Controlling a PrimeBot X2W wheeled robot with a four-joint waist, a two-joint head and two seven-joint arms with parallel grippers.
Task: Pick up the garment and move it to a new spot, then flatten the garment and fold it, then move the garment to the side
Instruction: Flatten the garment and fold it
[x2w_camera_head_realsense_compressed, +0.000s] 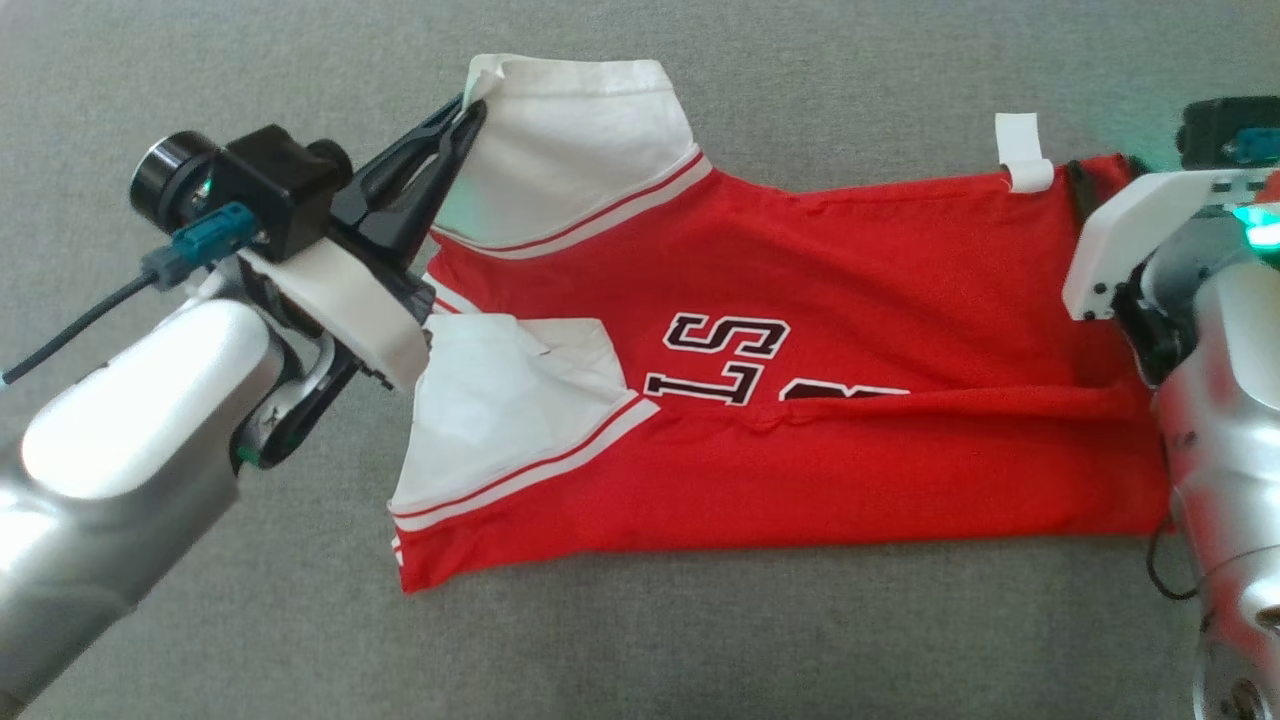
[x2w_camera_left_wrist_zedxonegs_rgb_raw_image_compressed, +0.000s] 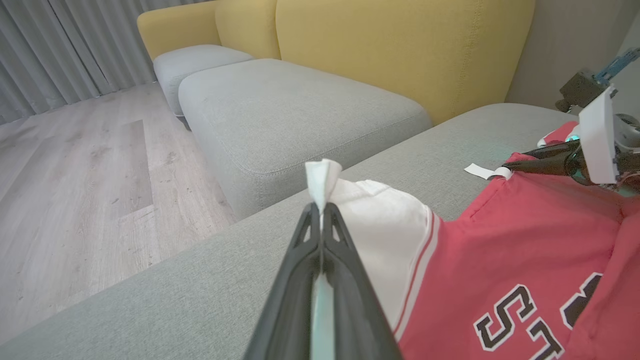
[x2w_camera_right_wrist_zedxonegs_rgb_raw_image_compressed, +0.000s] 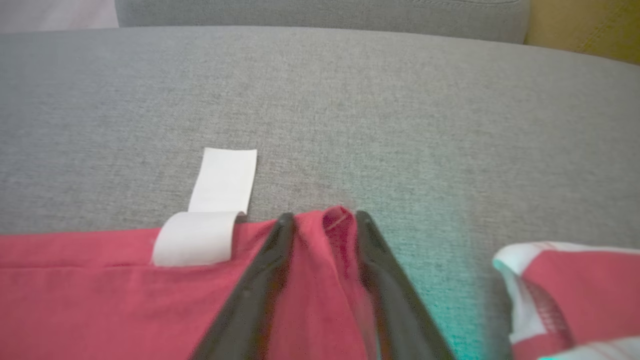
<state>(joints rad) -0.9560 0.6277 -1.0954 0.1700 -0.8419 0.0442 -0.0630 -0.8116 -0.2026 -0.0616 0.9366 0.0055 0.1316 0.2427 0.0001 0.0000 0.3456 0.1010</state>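
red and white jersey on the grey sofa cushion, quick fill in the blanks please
The left gripper is shut on the red and white fabric jersey's ____ sleeve.
The right gripper's jaws stand apart around a fold of ____ fabric.
The jersey lies on a ____ fabric cushion.
Missing: white, red, grey.

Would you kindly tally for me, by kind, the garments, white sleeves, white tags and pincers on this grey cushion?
red garments: 2
white sleeves: 2
white tag: 1
pincers, left pincer and right pincer: 2
total: 7
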